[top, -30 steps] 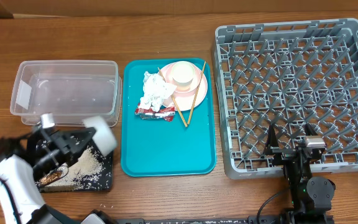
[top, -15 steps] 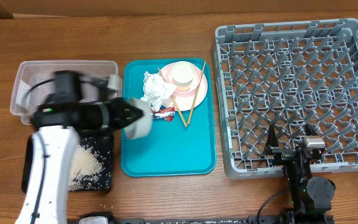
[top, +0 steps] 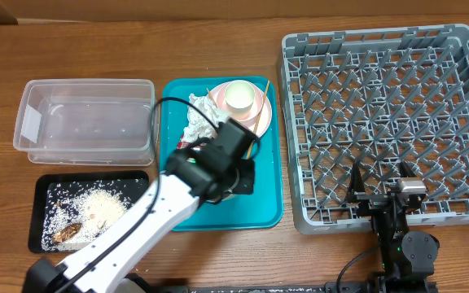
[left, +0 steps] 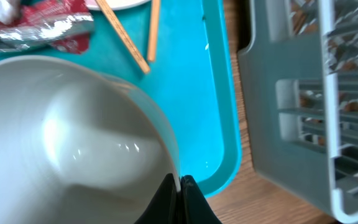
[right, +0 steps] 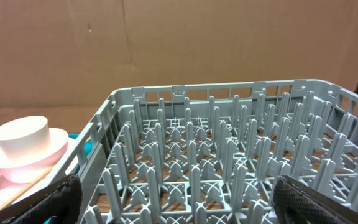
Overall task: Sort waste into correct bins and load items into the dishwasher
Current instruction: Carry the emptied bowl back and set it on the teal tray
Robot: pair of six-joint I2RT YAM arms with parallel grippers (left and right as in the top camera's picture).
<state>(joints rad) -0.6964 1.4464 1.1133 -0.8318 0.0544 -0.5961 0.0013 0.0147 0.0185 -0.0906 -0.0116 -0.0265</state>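
Over the teal tray (top: 260, 203), left gripper (left: 179, 188) pinches the bowl (left: 73, 140), right gripper (right: 179, 202) gapes idle; crumbs (top: 98, 210) in black tray (top: 41, 238), rack (top: 381, 98) empty.

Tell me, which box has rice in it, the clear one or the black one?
The black tray: crumbs lie scattered over it. The clear tub behind it looks empty.

overhead – straight down | left wrist – close above teal tray (left: 194, 118) | right wrist – low, facing rack (right: 229, 174)
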